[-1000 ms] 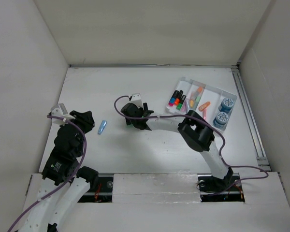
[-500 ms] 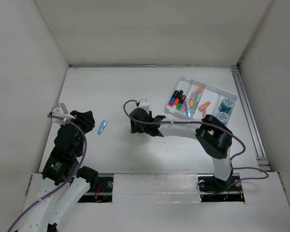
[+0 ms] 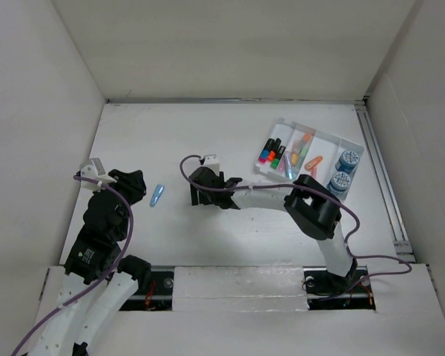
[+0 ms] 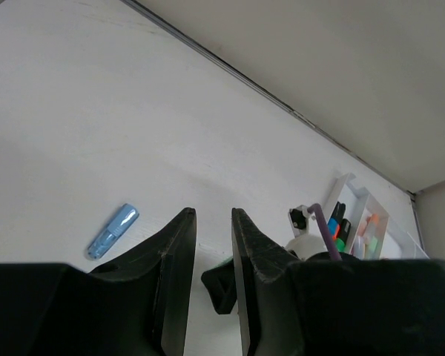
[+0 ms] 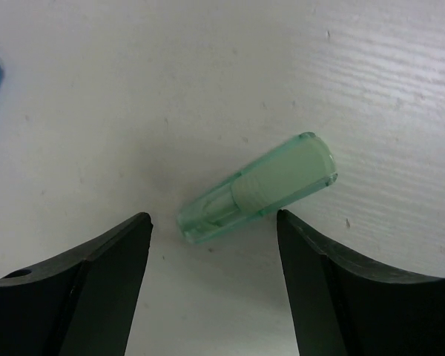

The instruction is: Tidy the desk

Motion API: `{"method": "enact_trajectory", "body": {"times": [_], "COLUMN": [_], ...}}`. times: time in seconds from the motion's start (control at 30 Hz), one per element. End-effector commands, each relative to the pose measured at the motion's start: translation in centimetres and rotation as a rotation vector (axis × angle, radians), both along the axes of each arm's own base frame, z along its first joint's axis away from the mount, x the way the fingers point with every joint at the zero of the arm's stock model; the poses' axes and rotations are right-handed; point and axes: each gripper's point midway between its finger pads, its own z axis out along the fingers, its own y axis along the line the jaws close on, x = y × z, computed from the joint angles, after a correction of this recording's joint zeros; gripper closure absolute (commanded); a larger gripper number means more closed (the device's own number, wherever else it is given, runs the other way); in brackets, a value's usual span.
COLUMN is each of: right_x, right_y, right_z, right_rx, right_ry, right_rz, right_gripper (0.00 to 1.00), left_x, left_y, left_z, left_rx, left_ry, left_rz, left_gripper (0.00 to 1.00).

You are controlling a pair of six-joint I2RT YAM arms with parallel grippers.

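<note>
At the near edge of a white worktop (image 3: 208,137) walled by white panels, two robot arms are mounted side by side. The right fingers (image 5: 96,285) are spread wide and hang low over the worktop. A small translucent green cap (image 5: 259,189) lies flat between them, tilted, with its narrow end toward the left finger, and it appears to touch neither finger. The cap looks light, hard and smooth. It probably rolls easily and could squirt out of a tapered grip, so the safest hold seems to be across its middle, by the paler inner sleeve, with the fingers closing squarely on its long sides. The matte worktop beneath the cap is stiff and flat, so the cap is more likely to slide on it than to catch. The left fingers (image 4: 174,274) are held above the worktop, off to the left of the right fingers. They are close together with a thin gap and hold nothing. A pale blue cap (image 3: 156,196) lies just beyond them and a little to their right. Farther off, well to the right of the right fingers, a compartmented tray (image 3: 282,123) holds coloured markers (image 3: 271,152), orange and green caps and two blue tape rolls (image 3: 344,171). Behind all this the worktop runs bare to the back wall.
</note>
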Motion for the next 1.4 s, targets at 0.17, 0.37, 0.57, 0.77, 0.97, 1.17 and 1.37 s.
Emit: {"method": "enact_trajectory", "body": {"times": [0.17, 0.37, 0.57, 0.77, 0.97, 1.17, 1.37], "right_x": [3.8, 4.4, 4.4, 6.8, 9.1, 9.9, 10.6], "right_y": [-0.8, -1.6, -2.3, -5.7, -18.6, -35.5, -41.2], "right_z": [-1.4, -2.7, -2.8, 5.3, 11.3, 10.2, 9.9], "right_rx": [-0.167, -0.263, -0.249, -0.066, 0.033, -0.002, 0.021], "right_ry": [-0.076, -0.092, -0.109, -0.215, -0.282, -0.249, -0.213], "right_rz": [-0.040, -0.039, -0.074, -0.192, -0.439, -0.757, -0.850], "right_gripper": [0.28, 0.38, 0.70, 0.76, 0.77, 0.76, 0.73], "left_x": [0.0, 0.1, 0.1, 0.2, 0.1, 0.2, 0.3], "left_y": [-0.3, -0.3, -0.3, -0.4, -0.5, -1.1, -1.5], "left_z": [1.9, 2.0, 1.8, 1.8, 2.0, 2.0, 1.8], "left_rx": [-0.009, -0.010, -0.005, -0.003, 0.003, 0.020, 0.031], "left_ry": [-0.056, -0.059, -0.053, -0.051, -0.060, -0.062, -0.056], "left_rz": [-0.017, -0.017, -0.017, -0.021, -0.034, -0.072, -0.092], "left_gripper": [0.78, 0.78, 0.78, 0.78, 0.78, 0.77, 0.77]}}
